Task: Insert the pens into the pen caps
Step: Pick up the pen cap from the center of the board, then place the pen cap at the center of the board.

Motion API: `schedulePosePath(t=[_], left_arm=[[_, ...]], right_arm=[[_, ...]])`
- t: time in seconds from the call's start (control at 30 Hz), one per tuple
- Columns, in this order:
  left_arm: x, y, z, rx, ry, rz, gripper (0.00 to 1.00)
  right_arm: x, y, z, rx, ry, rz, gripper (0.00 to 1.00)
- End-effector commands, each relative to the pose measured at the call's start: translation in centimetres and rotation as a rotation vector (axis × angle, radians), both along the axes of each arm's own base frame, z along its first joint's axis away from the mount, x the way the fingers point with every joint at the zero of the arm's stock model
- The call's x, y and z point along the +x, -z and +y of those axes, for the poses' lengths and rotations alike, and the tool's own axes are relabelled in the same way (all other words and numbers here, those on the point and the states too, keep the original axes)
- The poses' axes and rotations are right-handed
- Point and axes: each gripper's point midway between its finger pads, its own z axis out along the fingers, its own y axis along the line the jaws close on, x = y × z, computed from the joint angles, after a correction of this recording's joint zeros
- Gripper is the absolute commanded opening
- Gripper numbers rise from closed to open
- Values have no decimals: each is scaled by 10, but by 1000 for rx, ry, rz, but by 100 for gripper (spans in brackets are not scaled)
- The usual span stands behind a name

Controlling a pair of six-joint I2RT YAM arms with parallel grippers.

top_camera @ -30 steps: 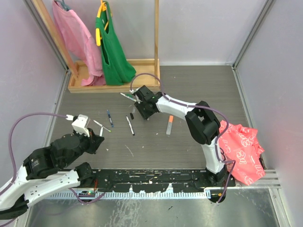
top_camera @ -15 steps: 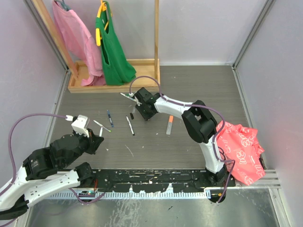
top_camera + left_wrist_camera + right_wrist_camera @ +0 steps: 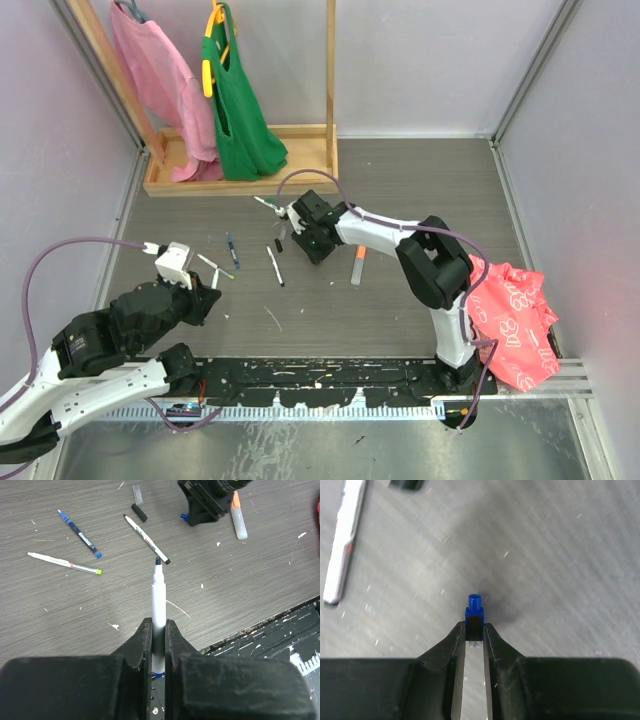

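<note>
Left gripper (image 3: 159, 625): clamped on black-tipped white pen (image 3: 158, 590), blue rear end visible between fingers (image 3: 142, 640). Right gripper (image 3: 474, 626): closed on blue pen cap (image 3: 475, 607), base hidden.

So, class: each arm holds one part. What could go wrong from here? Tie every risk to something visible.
The right end effector pinches the blue cap with its fingertips only; the cap may slip or twist when lifted.
The white pen sticks far out of the left end effector, so a slight tilt could make its tip miss the cap.
The orange-ended pen lies near the right end effector and could be knocked.
</note>
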Motion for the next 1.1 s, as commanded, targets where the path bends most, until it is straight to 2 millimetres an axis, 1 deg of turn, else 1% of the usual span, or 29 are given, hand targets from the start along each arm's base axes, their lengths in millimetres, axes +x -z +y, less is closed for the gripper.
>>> schedulePosePath(t=[0.0,0.1,0.2,0.33,0.43,0.57,0.67,0.83,0.97,1.07], left_arm=[[4,-7,-4,-11,3,-25,0],[4,-7,-3,-16,1,-27,0],[4,-8,-2,-17,-2,-31,0],[4,-9,-1,-23,-7,-36,0],[4,-9,-1,-22,-6,-34,0],[4,-9,-1,-23,-6,-35,0],[4,-9,0,-26,-8,-38,0],[4,-9,1,-26,-11,-39,0],[4,-10,1,-28,-10,-41,0],[4,-10,1,-27,-12,-41,0]], right_arm=[[-33,-39,10,93,-180,-14,15],[-56,-32,5,65,-233,9,15],[-74,-27,4,53,-278,23,14],[-89,-21,2,31,-333,20,16],[-97,-22,5,39,-375,15,17],[-103,-21,6,36,-410,17,23],[-107,-13,3,11,-424,41,27],[-112,-4,-1,-8,-428,64,45],[-110,-6,-2,-15,-417,50,49],[-107,-8,-6,-26,-398,30,50]])
